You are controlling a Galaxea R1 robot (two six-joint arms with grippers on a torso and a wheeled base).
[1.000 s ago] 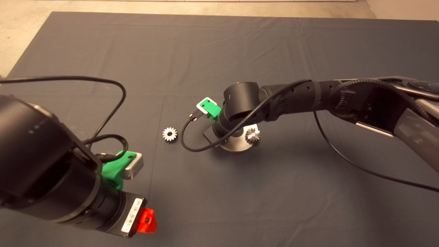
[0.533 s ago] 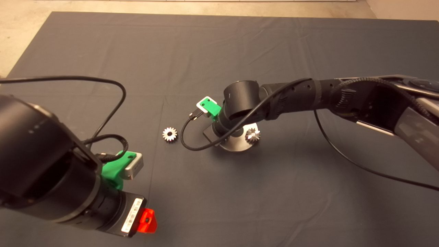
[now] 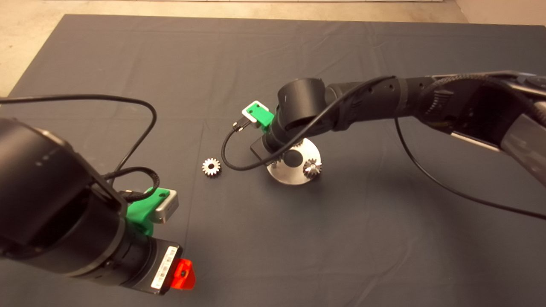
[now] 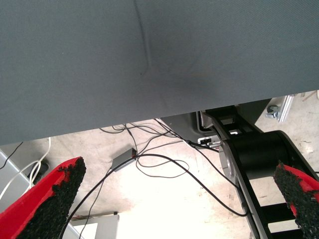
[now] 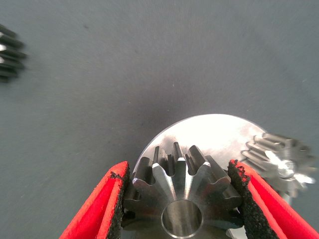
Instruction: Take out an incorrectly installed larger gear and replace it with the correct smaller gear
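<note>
A bench covered by a dark mat [image 3: 239,64] carries a round silver base plate [image 3: 310,149] near the middle of the mat. The right gripper [image 5: 175,204] reaches in over this plate and is closed on the larger gear [image 5: 182,181], its two black pads pressing the toothed rim from opposite sides, a grip across the widest part that should keep the gear from slipping. In the head view the arm hides the gear, and a dark round spot shows at the plate's centre, so the gear is probably lifted clear of its seat, though that cannot be confirmed. One small silver gear [image 3: 312,168] stays mounted at the plate's edge nearest the front of the bench. The smaller gear [image 3: 211,166] lies loose on the mat, apart from the plate on its left side, within easy reach for the swap. The left gripper [image 4: 174,194] waits idle past the front left edge of the bench, fingers spread wide and empty, its camera looking past the mat edge at the floor and cables.
</note>
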